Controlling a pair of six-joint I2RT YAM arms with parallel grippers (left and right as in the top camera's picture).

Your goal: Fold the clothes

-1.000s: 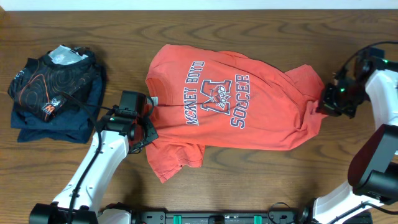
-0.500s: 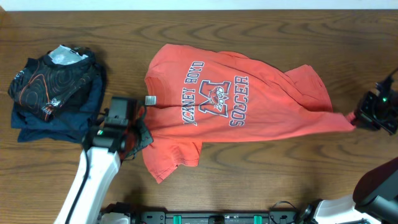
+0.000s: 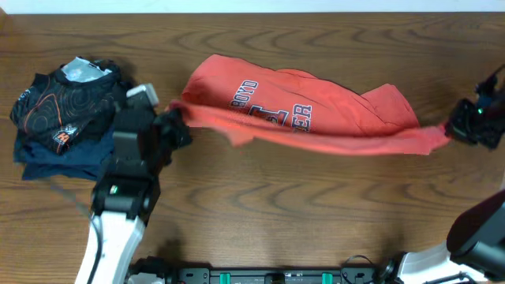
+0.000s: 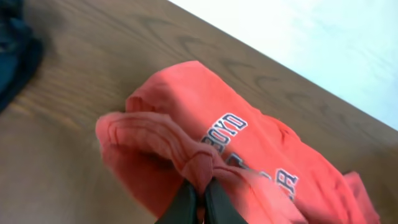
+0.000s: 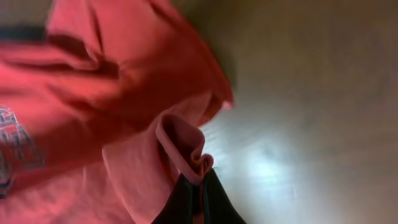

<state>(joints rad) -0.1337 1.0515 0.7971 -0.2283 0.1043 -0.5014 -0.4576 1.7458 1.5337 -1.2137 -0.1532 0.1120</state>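
One black garment lies atop one navy garment at 9 o'clock on the bench, near the left fingers. One shirt spans centre, left fingers and right fingers at 3 o'clock each clamped on it.

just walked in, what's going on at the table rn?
Both arms have the coral-red T-shirt, one at each end. The left gripper is pinched on a bunch of fabric at its left end, and the right gripper is pinched on the right end. The shirt is stretched long between them over the table, bunched, with no fold made yet. A black-and-orange garment sits on a navy garment at the left, apart from the shirt.
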